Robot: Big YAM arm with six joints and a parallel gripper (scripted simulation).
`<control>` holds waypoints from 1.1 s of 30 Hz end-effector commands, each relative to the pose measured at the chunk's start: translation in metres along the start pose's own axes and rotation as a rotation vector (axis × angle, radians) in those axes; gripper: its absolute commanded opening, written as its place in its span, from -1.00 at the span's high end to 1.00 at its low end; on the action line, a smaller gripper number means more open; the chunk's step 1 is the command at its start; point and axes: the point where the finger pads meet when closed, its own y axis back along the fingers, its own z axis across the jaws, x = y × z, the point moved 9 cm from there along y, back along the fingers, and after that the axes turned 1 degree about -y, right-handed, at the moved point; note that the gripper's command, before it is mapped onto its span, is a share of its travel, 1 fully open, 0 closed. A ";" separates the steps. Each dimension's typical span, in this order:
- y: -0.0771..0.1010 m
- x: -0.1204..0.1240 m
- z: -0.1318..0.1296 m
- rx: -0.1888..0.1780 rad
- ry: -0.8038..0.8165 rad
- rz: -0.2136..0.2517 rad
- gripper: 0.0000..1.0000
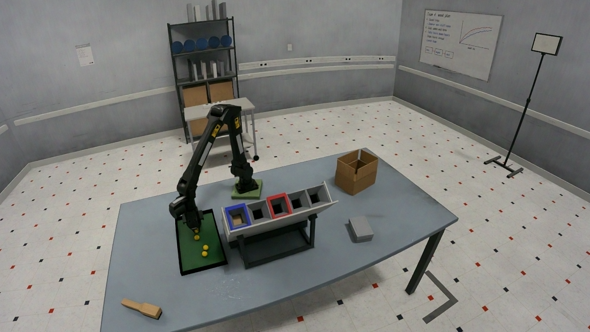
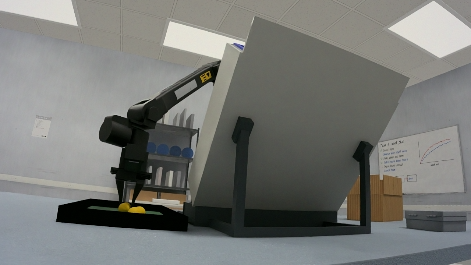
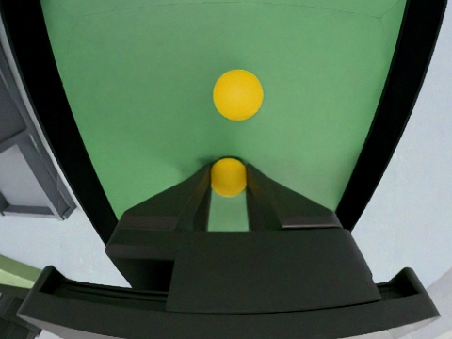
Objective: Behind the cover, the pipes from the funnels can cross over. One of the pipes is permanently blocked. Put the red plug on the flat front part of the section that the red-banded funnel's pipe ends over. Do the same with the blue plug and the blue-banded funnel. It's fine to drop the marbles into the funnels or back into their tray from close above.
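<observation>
My gripper (image 3: 228,171) is down in the green marble tray (image 1: 199,241) at the table's left and is shut on a yellow marble (image 3: 228,176). It shows in the top view (image 1: 195,228) and the exterior view (image 2: 125,205) at the tray floor. Another marble (image 3: 237,94) lies just ahead of the fingers, and two more (image 1: 204,250) lie nearer the tray's front. The funnel rack (image 1: 279,209) stands right of the tray, with a blue-banded funnel (image 1: 237,216) at its left end and a red-banded funnel (image 1: 279,205) in the middle. The grey cover (image 2: 296,125) hides the pipes. No plugs are in view.
A cardboard box (image 1: 356,171) stands at the back right of the table. A grey flat box (image 1: 360,229) lies right of the rack. A wooden brush (image 1: 141,308) lies at the front left corner. The arm's base (image 1: 246,187) stands behind the rack.
</observation>
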 end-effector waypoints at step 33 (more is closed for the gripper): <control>0.147 -0.006 -0.005 0.014 0.000 -0.011 1.00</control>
